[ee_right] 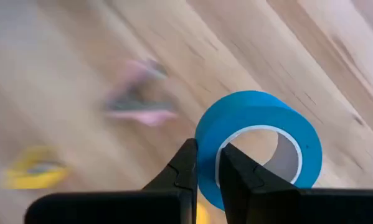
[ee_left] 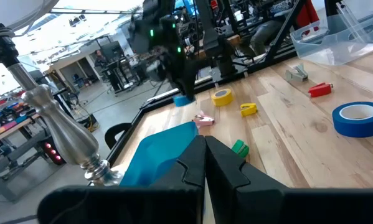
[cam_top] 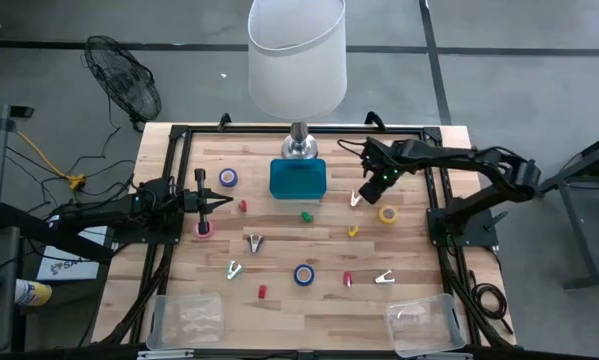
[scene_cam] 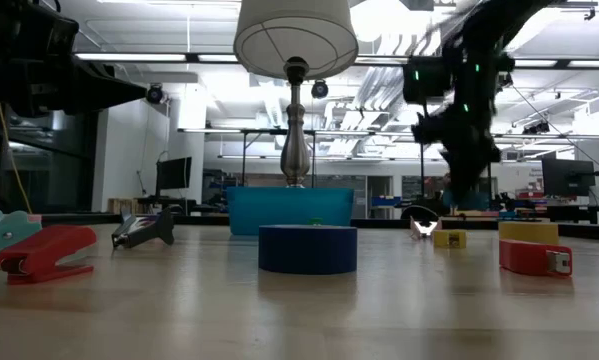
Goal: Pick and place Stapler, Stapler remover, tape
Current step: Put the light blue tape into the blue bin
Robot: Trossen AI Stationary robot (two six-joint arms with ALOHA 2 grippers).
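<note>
Right claw [ee_right: 206,163] clamped on blue tape roll [ee_right: 261,146] wall, lifted; carry level, avoid lamp [cam_top: 297,60], left claw [ee_left: 205,163] together.

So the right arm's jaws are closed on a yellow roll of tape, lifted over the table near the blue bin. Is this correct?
Not quite: the roll is blue, not yellow. The right wrist view shows the right gripper with its jaws pinching the wall of a blue tape roll. The yellow roll lies on the table. The rest holds: the gripper is lifted near the blue bin.
</note>
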